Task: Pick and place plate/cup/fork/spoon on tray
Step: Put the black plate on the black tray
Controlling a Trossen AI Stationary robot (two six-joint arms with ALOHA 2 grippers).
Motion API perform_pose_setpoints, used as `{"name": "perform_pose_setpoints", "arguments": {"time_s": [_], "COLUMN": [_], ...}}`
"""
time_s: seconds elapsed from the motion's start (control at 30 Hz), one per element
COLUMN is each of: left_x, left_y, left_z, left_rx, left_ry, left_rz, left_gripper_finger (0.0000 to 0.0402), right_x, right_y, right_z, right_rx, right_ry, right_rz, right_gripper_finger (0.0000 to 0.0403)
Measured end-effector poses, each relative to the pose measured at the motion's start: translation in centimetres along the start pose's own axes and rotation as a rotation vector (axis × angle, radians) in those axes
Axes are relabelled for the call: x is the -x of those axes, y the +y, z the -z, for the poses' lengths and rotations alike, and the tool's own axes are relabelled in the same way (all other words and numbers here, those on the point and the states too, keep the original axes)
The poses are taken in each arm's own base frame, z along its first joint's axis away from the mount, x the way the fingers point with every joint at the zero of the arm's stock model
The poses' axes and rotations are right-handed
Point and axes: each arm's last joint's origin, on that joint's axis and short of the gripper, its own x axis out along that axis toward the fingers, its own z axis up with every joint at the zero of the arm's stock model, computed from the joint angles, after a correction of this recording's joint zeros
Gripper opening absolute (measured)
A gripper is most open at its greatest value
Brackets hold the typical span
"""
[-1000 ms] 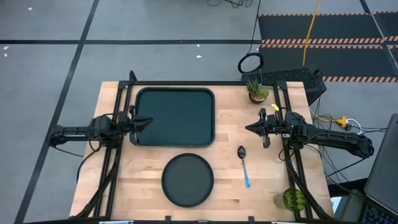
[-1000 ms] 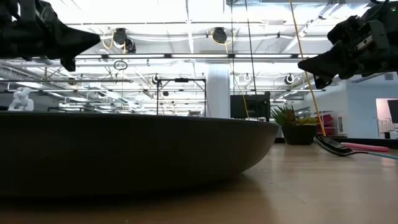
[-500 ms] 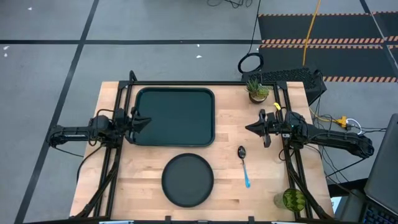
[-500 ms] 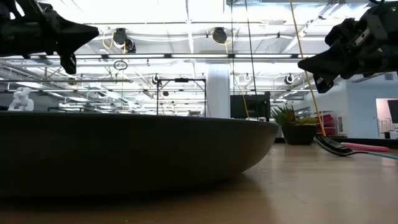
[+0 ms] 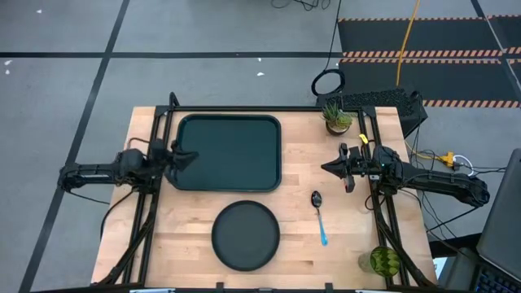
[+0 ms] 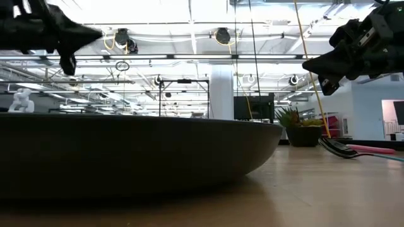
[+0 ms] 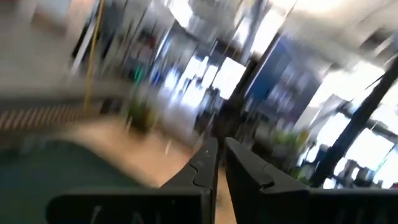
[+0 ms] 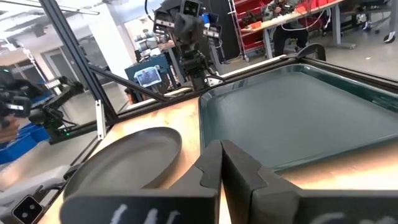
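A: Where's everything?
B: Tray (image 5: 229, 152) at twelve o'clock, plate (image 5: 245, 235) at six, spoon (image 5: 319, 217) at four.
A: Pincers?
B: Left gripper (image 5: 193, 158) and right gripper (image 5: 326, 168): both pressed together, holding nothing.

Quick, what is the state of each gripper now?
Left gripper: closed, holding nothing.
Right gripper: closed, holding nothing.

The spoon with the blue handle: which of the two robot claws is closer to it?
Right. The right gripper hovers just beyond the spoon, on its side of the table. The left gripper is across the table, over the tray's edge.
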Motion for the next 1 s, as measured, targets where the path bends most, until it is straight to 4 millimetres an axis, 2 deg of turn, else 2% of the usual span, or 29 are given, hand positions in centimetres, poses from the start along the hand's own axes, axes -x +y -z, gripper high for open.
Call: {"name": "perform_pose_setpoints", "arguments": {"time_s": [0.1, 0.17, 0.3, 0.4, 0.47, 0.57, 0.7, 0.8, 0.9, 1.0], "left_x": [-0.7, -1.5, -4.2, -6.7, -8.4, -10.9, -13.7, -14.8, -15.3, -15.5], "left_y": [-0.7, -1.8, -5.0, -7.2, -8.1, -8.7, -9.2, -9.4, -9.5, -9.5], "left_z": [-0.5, -1.7, -4.3, -4.9, -4.5, -2.7, 0.1, 2.5, 4.1, 4.7], "left_rx": [0.036, 0.058, 0.065, 0.021, -0.05, -0.131, -0.122, -0.089, -0.068, -0.036], "left_ry": [0.226, 0.322, 0.505, 0.72, 0.898, 1.137, 1.294, 1.411, 1.492, 1.517], "left_rz": [-0.097, -0.107, -0.084, -0.17, -0.275, -0.425, -0.496, -0.494, -0.486, -0.499], "left_gripper_finger": [0.0031, 0.0031, 0.0031, 0.0031, 0.0031, 0.0031, 0.0031, 0.0036, 0.0068, 0.0122], "right_x": [0.0, 0.0, 0.0, 0.0, 0.0, 0.0, 0.0, 0.0, 0.0, 0.0], "right_y": [0.0, 0.0, 0.0, 0.0, 0.0, 0.0, 0.0, 0.0, 0.0, 0.0], "right_z": [0.0, 0.0, 0.0, 0.0, 0.0, 0.0, 0.0, 0.0, 0.0, 0.1], "right_rx": [0.04, 0.077, 0.11, 0.11, 0.11, 0.11, 0.113, 0.103, 0.081, 0.05], "right_ry": [-0.002, -0.002, -0.002, -0.002, -0.002, -0.001, -0.001, -0.001, 0.0, 0.01], "right_rz": [0.005, 0.005, 0.006, 0.005, 0.006, 0.006, 0.006, 0.005, 0.003, 0.001], "right_gripper_finger": [0.0, 0.0, 0.0, 0.0, 0.0, 0.0, 0.0, 0.0, 0.0, 0.0]}}
